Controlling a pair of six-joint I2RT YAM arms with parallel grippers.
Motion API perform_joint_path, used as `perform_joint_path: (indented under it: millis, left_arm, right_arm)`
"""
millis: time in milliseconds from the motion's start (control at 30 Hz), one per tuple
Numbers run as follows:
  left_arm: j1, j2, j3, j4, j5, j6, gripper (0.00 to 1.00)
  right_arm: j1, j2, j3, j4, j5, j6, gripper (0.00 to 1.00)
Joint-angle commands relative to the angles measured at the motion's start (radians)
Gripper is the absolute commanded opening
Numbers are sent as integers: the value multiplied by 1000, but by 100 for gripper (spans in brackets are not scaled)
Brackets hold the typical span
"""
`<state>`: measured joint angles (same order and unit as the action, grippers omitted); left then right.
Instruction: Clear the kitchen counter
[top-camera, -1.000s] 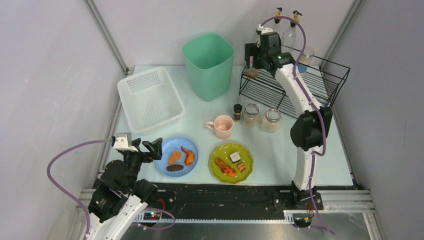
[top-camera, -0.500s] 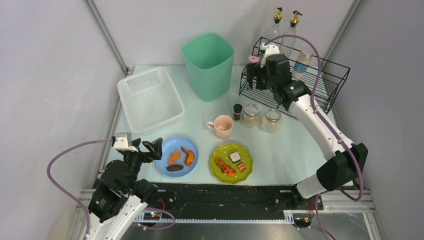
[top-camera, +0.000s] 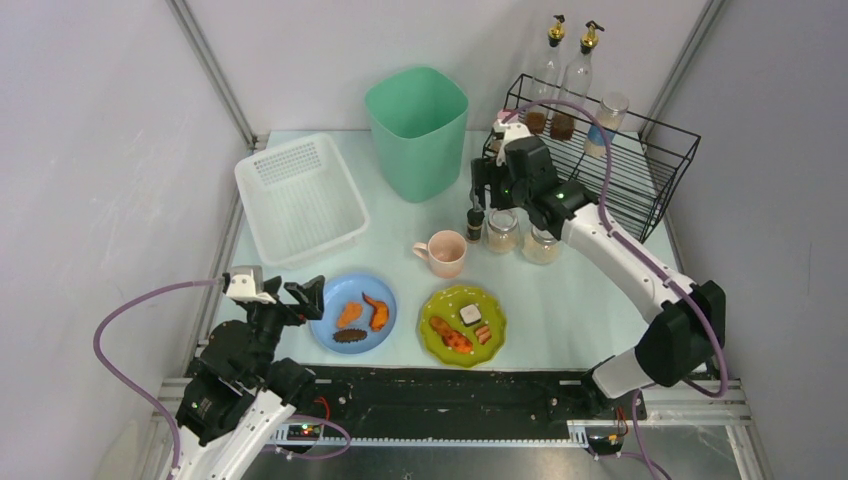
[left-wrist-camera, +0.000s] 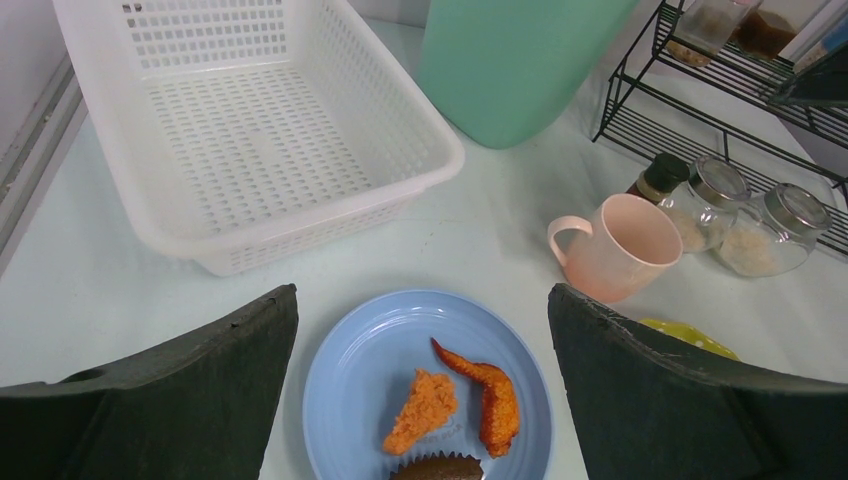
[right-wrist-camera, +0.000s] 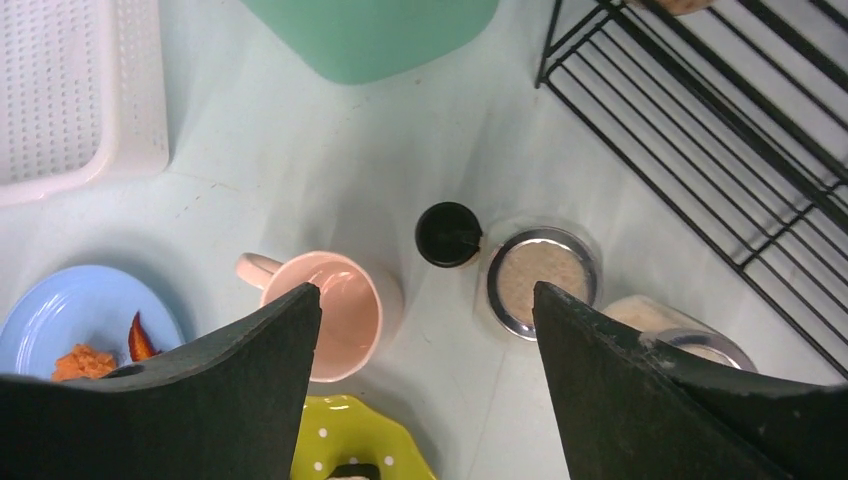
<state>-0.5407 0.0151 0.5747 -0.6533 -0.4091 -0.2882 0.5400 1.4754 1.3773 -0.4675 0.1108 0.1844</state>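
The kitchen counter (top-camera: 560, 300) carries a blue plate (top-camera: 330, 300) with fried pieces, a green dotted plate (top-camera: 440, 296) with food, a pink mug (top-camera: 445, 252), a small dark-capped bottle (top-camera: 475, 222) and two glass jars (top-camera: 502, 230) (top-camera: 543, 242). My right gripper (top-camera: 483, 190) is open and empty, hovering above the bottle (right-wrist-camera: 448, 234), between the mug (right-wrist-camera: 345, 310) and a jar (right-wrist-camera: 543, 275). My left gripper (top-camera: 290, 297) is open and empty at the near left, just before the blue plate (left-wrist-camera: 360, 370).
A white perforated basket (top-camera: 300, 195) sits at the back left. A tall green bin (top-camera: 417, 130) stands at the back middle. A black wire rack (top-camera: 640, 170) at the back right holds several bottles and jars.
My right gripper has come away from the rack's left end, forward and down to above the bottle and jars. The left arm has not moved.
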Motion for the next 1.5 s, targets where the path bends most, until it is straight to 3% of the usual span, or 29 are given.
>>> perform_joint_path:
  millis: [0, 733, 1333, 1467]
  left_arm:
    - [8, -10, -8, 28, -14, -9, 98]
    - [7, -12, -9, 27, -15, -8, 98]
    - [8, -5, -8, 28, -13, -8, 98]
    - [8, -3, -7, 28, -11, -9, 98]
  right_arm:
    - [35, 63, -9, 81, -9, 30, 81]
    - [43, 314, 44, 170, 36, 35, 71]
    - [42, 358, 54, 172, 77, 16, 71]
    - [43, 364, 54, 156, 81, 13, 67]
